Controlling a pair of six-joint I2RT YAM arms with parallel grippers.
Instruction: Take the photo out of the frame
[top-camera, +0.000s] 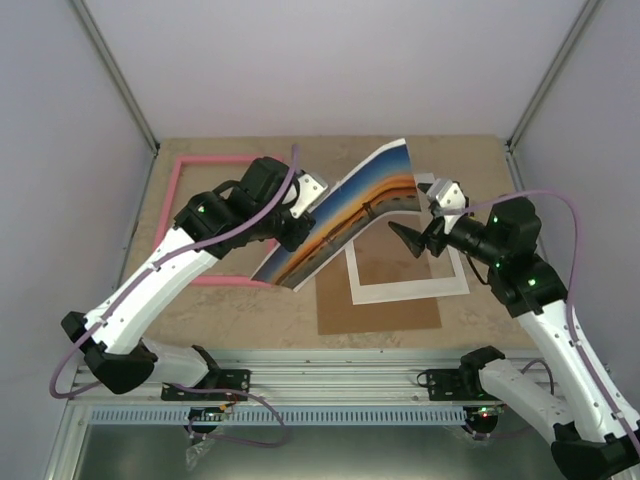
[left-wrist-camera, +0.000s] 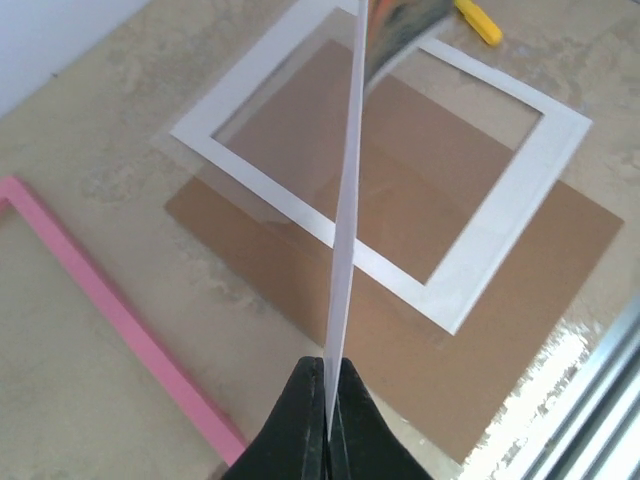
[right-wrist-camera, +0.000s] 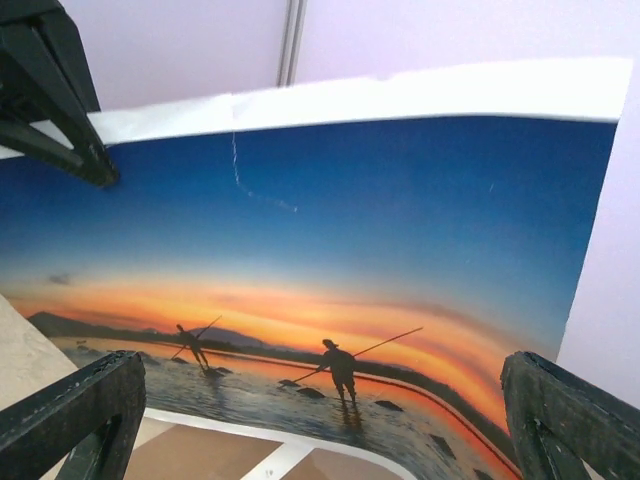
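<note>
One photo slants from lower left to upper right at centre: left jaws pinch its lower end; right jaws gape empty beside its free end.

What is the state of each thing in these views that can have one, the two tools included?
Pink rectangular picture frame: flat on the table, empty.
Orange sunset paper photo: lifted off the table, bent, outside the frame.
Brown backing board: flat on the table.
White rectangular mat border: flat on the board.
Left tool: shut on the photo's edge.
Right tool: open, holding nothing.
</note>
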